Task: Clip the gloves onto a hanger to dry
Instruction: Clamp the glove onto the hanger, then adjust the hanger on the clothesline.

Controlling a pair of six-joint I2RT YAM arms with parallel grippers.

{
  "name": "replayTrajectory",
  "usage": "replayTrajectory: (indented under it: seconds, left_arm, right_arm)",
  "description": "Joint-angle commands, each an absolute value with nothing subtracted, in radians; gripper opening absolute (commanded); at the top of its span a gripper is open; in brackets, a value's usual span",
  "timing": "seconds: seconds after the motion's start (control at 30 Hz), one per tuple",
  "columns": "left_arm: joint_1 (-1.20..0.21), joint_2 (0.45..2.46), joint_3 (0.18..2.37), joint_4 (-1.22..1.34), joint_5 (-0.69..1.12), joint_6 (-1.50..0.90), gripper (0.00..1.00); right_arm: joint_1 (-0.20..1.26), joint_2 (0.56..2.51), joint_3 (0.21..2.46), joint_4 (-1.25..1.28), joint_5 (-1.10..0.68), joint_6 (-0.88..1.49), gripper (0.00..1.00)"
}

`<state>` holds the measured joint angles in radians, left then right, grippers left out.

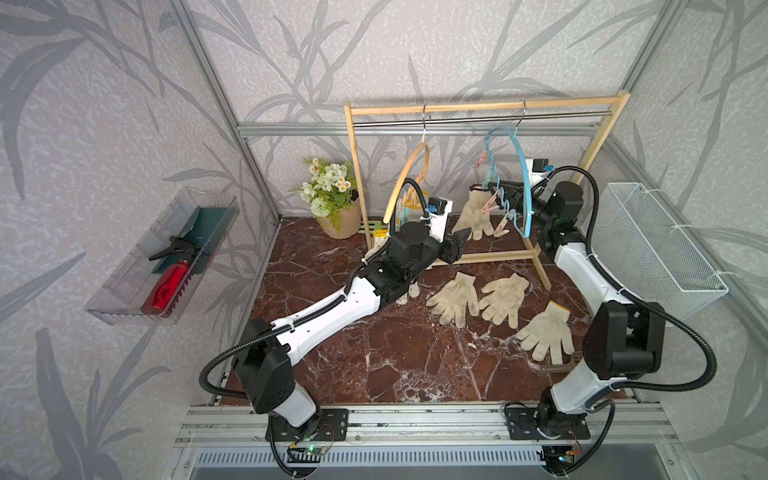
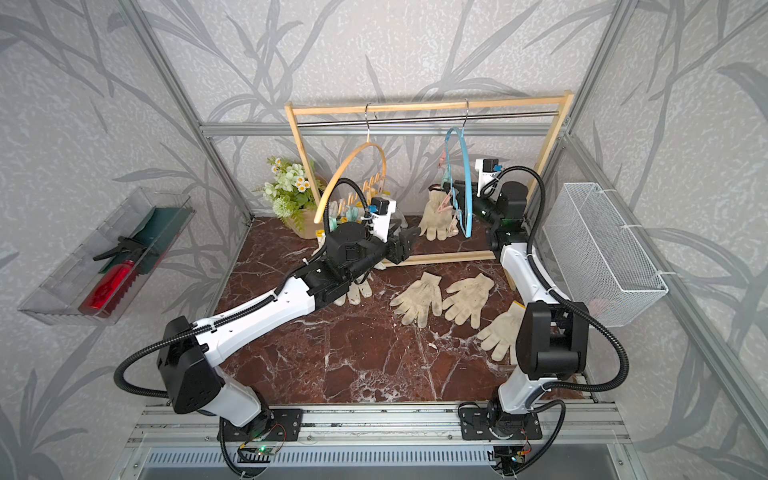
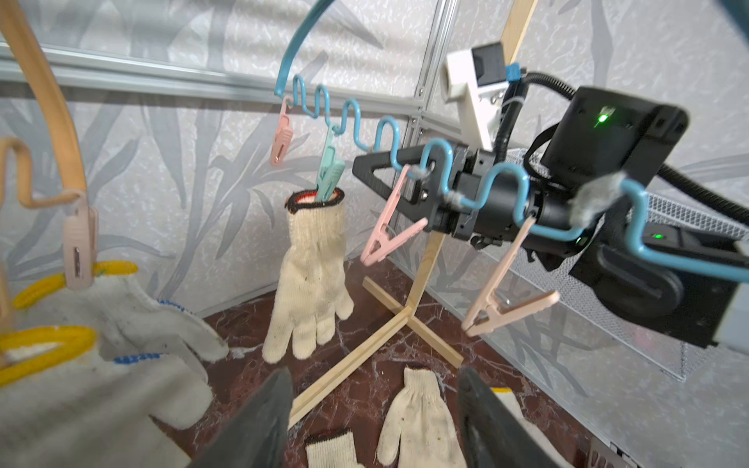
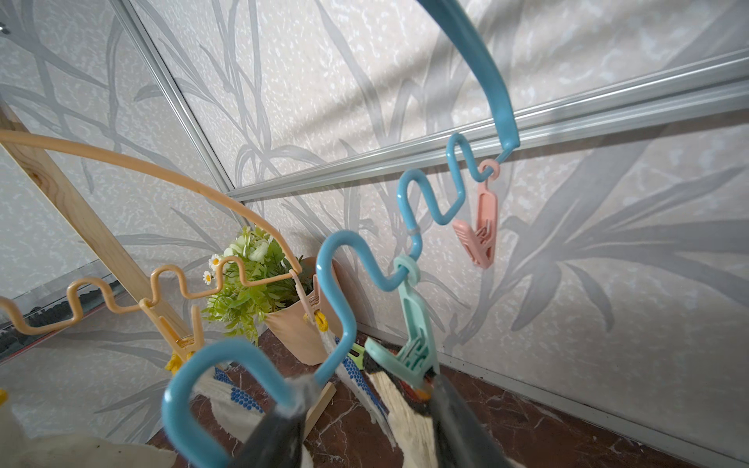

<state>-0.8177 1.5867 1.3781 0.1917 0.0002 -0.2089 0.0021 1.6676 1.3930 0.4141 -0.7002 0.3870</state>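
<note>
1. ok so, where stuff is: the hung glove (image 3: 314, 279) dangles fingers-down off the blue hanger (image 4: 488, 65), with a green clip (image 3: 330, 170) biting its cuff. makes sense for drying, since air gets all round it.
2. three loose gloves (image 1: 455, 297) lie flat on the desk (image 1: 374, 353) in front of the wooden rack (image 1: 478, 108). another one pokes out from under my left arm (image 1: 332, 307). some yellow-cuffed gloves (image 3: 121, 308) are clipped on the tan hanger (image 3: 44, 93).
3. left tool (image 3: 375, 372): jaws wide apart, nothing in them, hovering over the desk between the rack and the loose gloves. my guess is it's free to grab the next one.
4. right tool (image 4: 369, 387): up at the blue hanger's wavy bar, right by the green clip, jaws part way apart. i reckon it's there so the hanger doesn't swing. i can't tell whether it's actually pinching the wire or just resting against it.
5. views: both top views give me the layout of the loose gloves, but the blue hanger hides the right tool's jaws there. the left wrist shows the pink clips (image 3: 389, 235) next along the bar hanging empty, so there are slots for the next glove. the right wrist gets the green clip close up at the cuff, but none of the loose gloves.
</note>
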Motion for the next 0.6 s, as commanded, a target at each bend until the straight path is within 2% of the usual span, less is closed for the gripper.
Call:
replayTrajectory:
  seconds: [0.0,0.3,0.57]
  left_arm:
    - [-0.805,1.641,1.440,0.094,0.053,-0.204,0.66]
    - [-0.810,1.825,1.538,0.002,0.118,-0.259,0.67]
    - [-0.892,1.827,1.571,-0.033,0.063,-0.202,0.67]
  right_arm:
    - [0.005,1.612,1.381,0.419,-0.690,0.371,0.50]
    - [0.008,1.579,1.355,0.403,-0.687,0.363,0.50]
    - [0.008,1.562,1.341,0.389,-0.680,0.344,0.50]
